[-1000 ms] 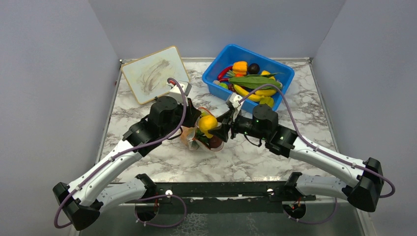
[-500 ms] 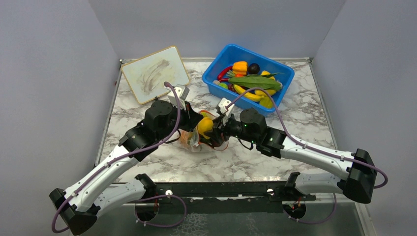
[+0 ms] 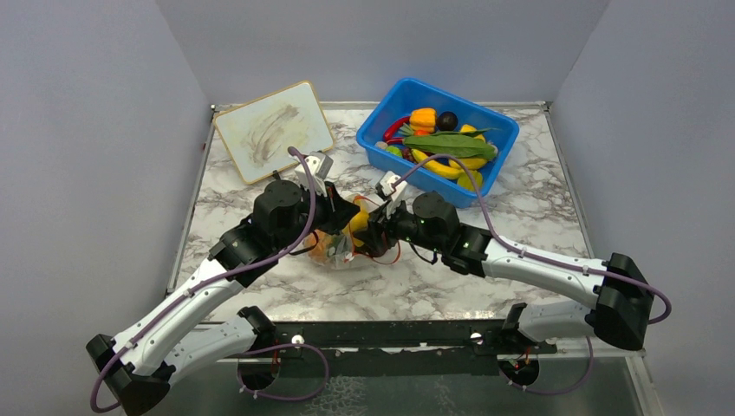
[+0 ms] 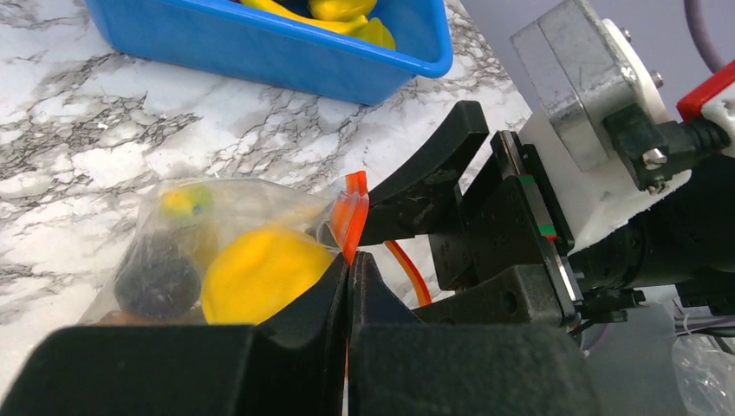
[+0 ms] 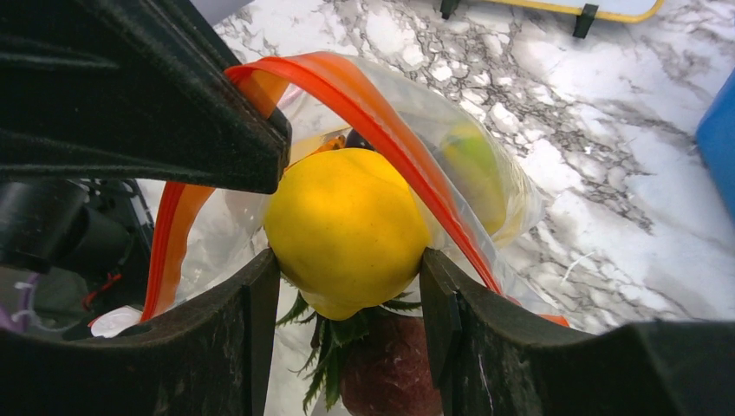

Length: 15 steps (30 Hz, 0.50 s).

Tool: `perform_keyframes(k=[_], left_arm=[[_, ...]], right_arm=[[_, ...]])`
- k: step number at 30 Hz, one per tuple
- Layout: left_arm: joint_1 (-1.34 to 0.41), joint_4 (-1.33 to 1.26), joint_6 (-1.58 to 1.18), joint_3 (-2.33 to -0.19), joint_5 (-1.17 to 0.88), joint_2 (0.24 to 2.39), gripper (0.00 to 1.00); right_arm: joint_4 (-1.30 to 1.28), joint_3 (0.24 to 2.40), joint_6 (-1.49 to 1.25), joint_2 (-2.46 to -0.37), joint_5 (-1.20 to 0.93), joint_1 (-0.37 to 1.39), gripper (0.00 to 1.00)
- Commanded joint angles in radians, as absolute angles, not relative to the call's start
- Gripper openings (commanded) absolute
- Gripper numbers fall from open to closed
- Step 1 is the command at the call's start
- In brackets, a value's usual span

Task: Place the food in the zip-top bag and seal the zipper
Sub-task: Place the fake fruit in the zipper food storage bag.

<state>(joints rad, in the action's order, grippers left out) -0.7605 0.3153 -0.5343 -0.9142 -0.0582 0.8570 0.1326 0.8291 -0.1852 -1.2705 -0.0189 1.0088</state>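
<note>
The clear zip-top bag (image 3: 336, 253) lies on the marble between the two arms. My left gripper (image 4: 349, 260) is shut on its red-orange zipper (image 4: 351, 212) and holds the mouth up. My right gripper (image 5: 347, 286) holds the yellow-orange pineapple (image 5: 347, 225), whose green crown points back toward the wrist. The pineapple sits in the bag's mouth, ringed by the zipper (image 5: 381, 130). A dark red-brown fruit (image 5: 390, 373) lies just under it. Through the plastic a dark round fruit (image 4: 156, 277) and a yellow-green piece (image 4: 186, 201) show inside. From above, the pineapple (image 3: 357, 223) is half hidden between the grippers.
The blue bin (image 3: 381, 137) at the back right holds bananas (image 3: 446, 166), green leaves (image 3: 451, 141) and other toy food. A tilted whiteboard (image 3: 273, 130) stands at the back left. Grey walls close in on both sides.
My right gripper has moved down with the pineapple in the bag's mouth. The left gripper has kept its hold on the zipper and shifted slightly.
</note>
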Motion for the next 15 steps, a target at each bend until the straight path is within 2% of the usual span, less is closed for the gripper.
perform_keyframes(k=[1, 4, 12, 15], left_arm=[[-0.758, 0.238, -0.553, -0.893, -0.093, 0.833, 0.00], [-0.757, 0.235, -0.549, -0.880, -0.095, 0.832, 0.00], [-0.758, 0.257, -0.520, -0.884, -0.070, 0.822, 0.00], [-0.757, 0.271, -0.510, -0.884, -0.055, 0.814, 0.00]], right_arm=[[0.277, 0.783, -0.328, -1.294, -0.031, 1.015, 0.38], [0.308, 0.765, -0.360, -1.304, -0.021, 1.016, 0.43], [0.164, 0.837, -0.335, -1.312, -0.005, 1.017, 0.68], [0.090, 0.859, -0.324, -1.285, 0.027, 1.016, 0.72]])
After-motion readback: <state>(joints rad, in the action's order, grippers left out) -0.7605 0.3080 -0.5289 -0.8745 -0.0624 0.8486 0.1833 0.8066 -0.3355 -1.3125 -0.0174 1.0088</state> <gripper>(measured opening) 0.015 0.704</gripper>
